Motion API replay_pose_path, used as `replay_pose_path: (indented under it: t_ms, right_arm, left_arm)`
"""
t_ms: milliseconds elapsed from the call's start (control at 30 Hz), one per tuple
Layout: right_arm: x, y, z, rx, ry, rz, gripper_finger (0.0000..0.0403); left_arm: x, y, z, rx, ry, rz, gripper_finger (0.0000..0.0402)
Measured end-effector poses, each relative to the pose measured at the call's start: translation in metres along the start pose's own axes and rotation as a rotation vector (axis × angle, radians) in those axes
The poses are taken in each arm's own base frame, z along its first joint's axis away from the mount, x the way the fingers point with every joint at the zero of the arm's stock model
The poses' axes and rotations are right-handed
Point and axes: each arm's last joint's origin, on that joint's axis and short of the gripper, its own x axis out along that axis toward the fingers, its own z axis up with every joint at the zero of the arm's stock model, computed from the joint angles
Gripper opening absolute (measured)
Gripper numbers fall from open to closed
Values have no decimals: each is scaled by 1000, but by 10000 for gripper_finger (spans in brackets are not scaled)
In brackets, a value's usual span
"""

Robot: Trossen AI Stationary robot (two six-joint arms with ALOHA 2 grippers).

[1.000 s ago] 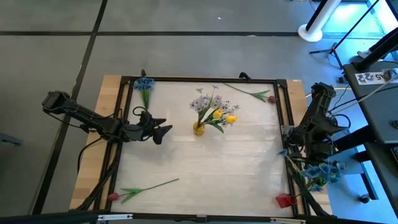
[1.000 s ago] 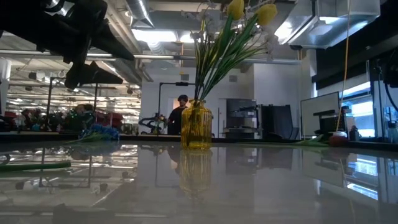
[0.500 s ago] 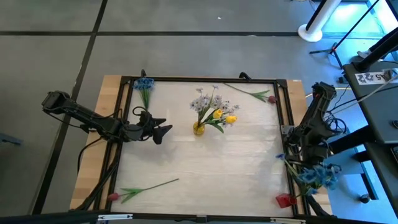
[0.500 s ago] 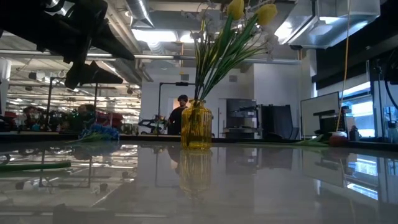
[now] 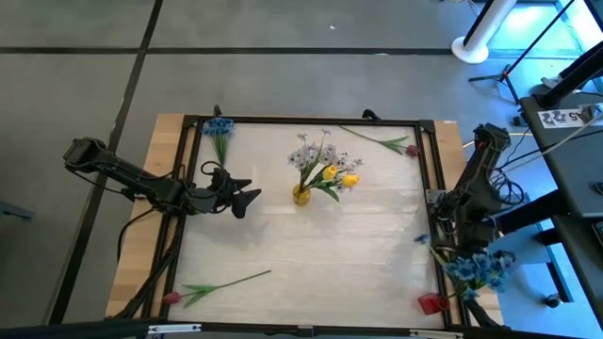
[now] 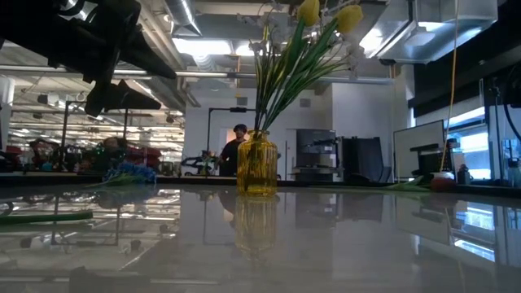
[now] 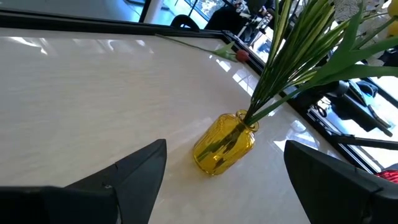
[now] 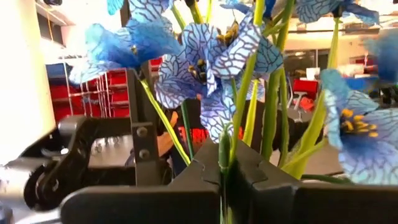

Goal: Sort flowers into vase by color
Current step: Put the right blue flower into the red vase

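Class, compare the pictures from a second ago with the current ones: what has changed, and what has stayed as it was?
The right gripper, shut on the blue flowers, has lowered them slightly over the table's right edge. The left gripper, open, the yellow vase and the loose flowers on the table stayed put.

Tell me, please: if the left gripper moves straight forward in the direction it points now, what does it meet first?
Most likely the yellow vase. The left gripper hovers open, and in the left wrist view the vase stands between its fingers, with only bare table before it. Depth is hard to judge.
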Motion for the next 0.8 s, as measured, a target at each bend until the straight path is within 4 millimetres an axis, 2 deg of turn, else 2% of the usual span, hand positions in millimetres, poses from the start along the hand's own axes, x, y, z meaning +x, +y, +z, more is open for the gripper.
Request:
replay_pose_path:
  t_ms: [167, 333, 500, 633, 800]
  right_arm:
    - [4, -1, -8, 6, 73, 31, 4]
    - [0, -3, -33, -70, 147, 67, 4]
    - [-4, -6, -46, -137, 152, -37, 5]
    - [-5, -10, -46, -240, 156, -153, 5]
    - [-6, -16, -48, -258, 188, -350, 7]
  left_arm:
    - [0, 0, 0, 0, 0, 0, 318]
    - [0, -1, 0, -5, 3, -8, 318]
    - [0, -2, 0, 3, 21, -39, 318]
    - [0, -5, 2, 35, 5, -64, 318]
    - [0, -8, 5, 32, -18, -90, 318]
